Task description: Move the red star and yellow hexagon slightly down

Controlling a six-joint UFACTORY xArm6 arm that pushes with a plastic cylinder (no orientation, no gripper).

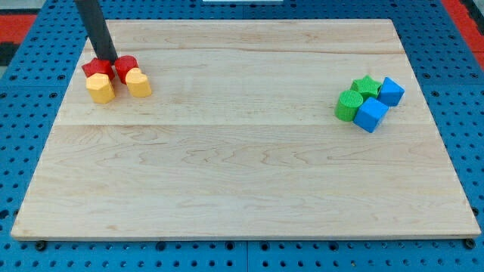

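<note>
At the view's upper left a red star [94,68] and a second red block [125,68] sit side by side. A yellow hexagon [100,89] lies just below the red star and touches it. A second yellow block [139,82] lies just below the other red block. My tip [107,60] rests between the two red blocks at their top edge, touching both. The dark rod rises from there to the view's top left.
At the view's right a cluster holds a green star [366,85], a green round block [349,105], a blue block [391,91] and a larger blue block [370,114]. The wooden board [242,181] lies on a blue perforated table.
</note>
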